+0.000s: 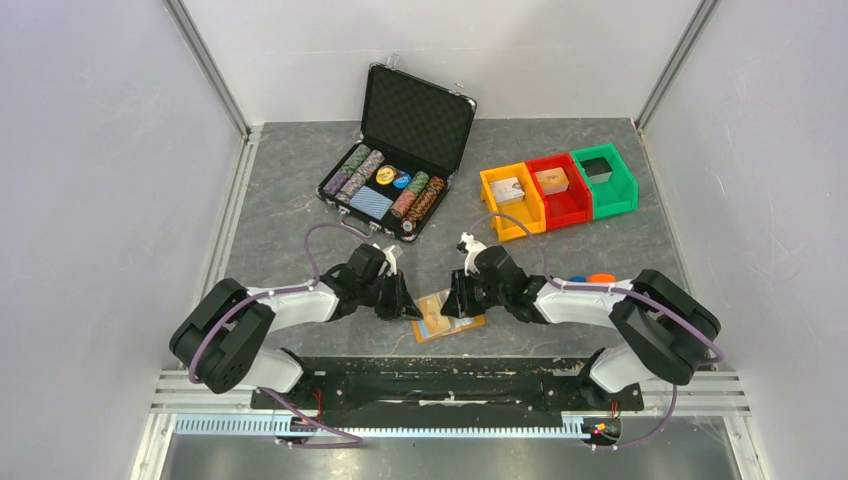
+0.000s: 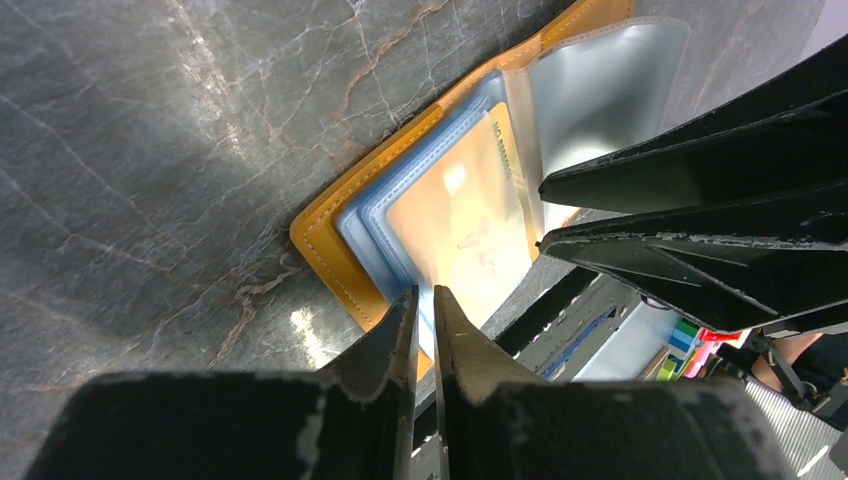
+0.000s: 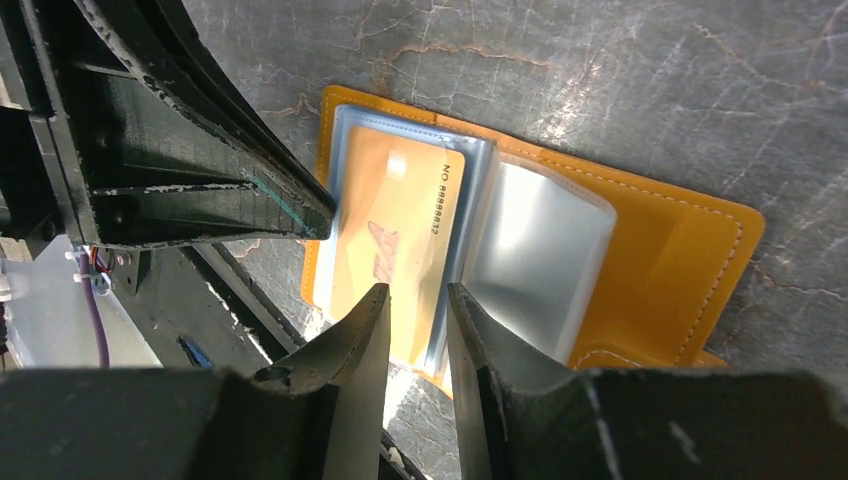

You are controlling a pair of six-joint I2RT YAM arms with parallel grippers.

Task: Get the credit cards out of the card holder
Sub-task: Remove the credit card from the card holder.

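Stitched orange card holder (image 3: 680, 260) open on veined grey table (image 1: 300, 180), glossy beige credit card (image 3: 400, 250) in clear sleeves (image 3: 540, 250). Left claw (image 2: 427, 295) nearly together at sleeve edge; right claw (image 3: 418, 290) slightly apart astride card, grip unclear.

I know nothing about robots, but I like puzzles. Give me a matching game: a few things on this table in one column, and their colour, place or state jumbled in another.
Things:
1. card holder
2. pale card
3. black case
4. green bin

Descriptions:
A. at the right end of the row of three bins
B. lid standing up
C. orange, unfolded flat
D. beige-gold, with a printed number

Pairs: 1-C, 2-D, 3-B, 4-A
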